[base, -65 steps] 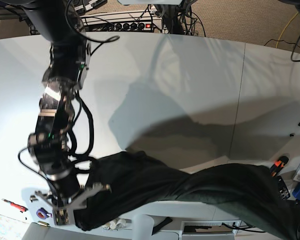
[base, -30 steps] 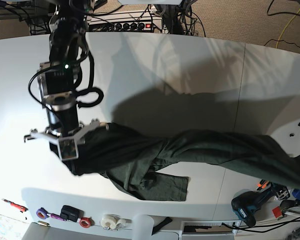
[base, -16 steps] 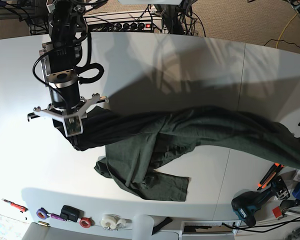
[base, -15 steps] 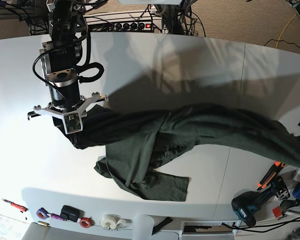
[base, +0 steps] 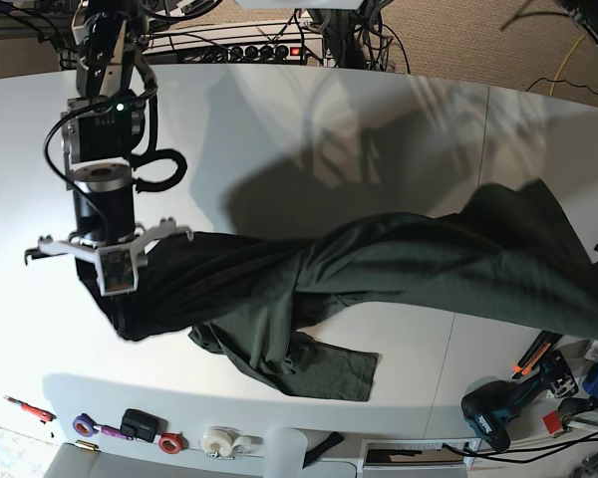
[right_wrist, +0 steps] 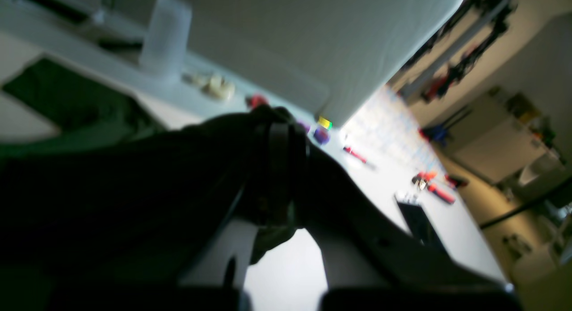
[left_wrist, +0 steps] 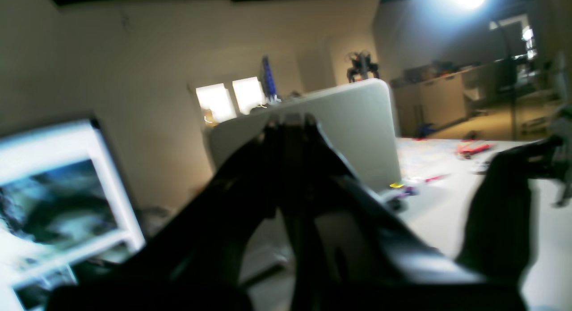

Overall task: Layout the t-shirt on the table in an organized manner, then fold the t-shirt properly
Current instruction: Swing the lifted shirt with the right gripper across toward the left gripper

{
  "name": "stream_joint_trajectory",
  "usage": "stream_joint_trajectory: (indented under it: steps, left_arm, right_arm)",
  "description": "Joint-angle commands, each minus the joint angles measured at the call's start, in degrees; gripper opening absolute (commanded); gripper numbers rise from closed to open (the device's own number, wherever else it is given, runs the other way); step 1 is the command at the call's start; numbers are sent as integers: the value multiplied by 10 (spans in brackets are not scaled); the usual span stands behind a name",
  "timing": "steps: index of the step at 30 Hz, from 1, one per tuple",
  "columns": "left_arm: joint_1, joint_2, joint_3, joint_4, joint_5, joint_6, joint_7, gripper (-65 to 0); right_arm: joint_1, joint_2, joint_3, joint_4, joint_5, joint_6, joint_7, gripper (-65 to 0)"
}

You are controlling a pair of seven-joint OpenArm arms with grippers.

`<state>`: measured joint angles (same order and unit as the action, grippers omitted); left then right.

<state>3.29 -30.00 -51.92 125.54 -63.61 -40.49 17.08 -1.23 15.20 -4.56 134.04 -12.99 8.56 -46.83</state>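
The dark green t-shirt [base: 409, 269] hangs stretched across the white table [base: 329, 129] from left to right, with a loose part [base: 309, 363] lying on the tabletop near the front. My right gripper [base: 120, 294] is at the left end, shut on a bunched fold of the t-shirt [right_wrist: 134, 177]; its jaws [right_wrist: 279, 168] are pressed together on dark cloth. The shirt's right end rises toward the base view's right edge, where the left arm is out of frame. In the left wrist view my left gripper [left_wrist: 290, 123] is shut, with dark cloth [left_wrist: 505, 203] hanging beside it.
Along the front edge lie a blue-black drill [base: 488, 418], tape rolls [base: 219, 438], small red and purple tools [base: 90, 426] and an orange-handled tool [base: 538, 354]. A thin seam [base: 478, 199] crosses the table. Cables and a power strip [base: 269, 50] sit behind it.
The right gripper has moved toward the front and slightly left, dragging the shirt's left end with it. The shirt's right end has lifted and spread higher at the right edge.
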Motion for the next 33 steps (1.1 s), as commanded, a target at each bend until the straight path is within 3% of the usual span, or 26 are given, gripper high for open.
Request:
stream_joint_trajectory:
  steps: [1, 10, 14, 19, 24, 27, 33]
  left_arm:
    - [-14, -12, -9, 13, 2, 5, -27, -650]
    - [-76, -15, -14, 33, 67, 95, -36, -650]
    - [-96, -16, -14, 33, 67, 94, -36, -650]
    - [-113, -16, -14, 33, 89, 94, -36, -650]
    - [-112, -16, -14, 33, 96, 95, -36, -650]
    - [-111, -16, -14, 33, 109, 97, -36, -650]
    - [-97, -16, -14, 32, 132, 111, -36, -650]
  right_arm:
    - [20, 4, 2, 10, -4, -8, 21, -650]
    - [91, 3, 2, 10, -4, -14, 38, -650]
    - [137, 3, 2, 2, -24, -22, 53, -650]
    - [232, -3, 2, -140, -33, -55, 68, -650]
    - [342, -32, 2, -285, 20, -65, 63, -650]
    - [372, -60, 1, -298, 77, -23, 48, -650]
    - [354, -126, -5, -233, 194, 73, 40, -650]
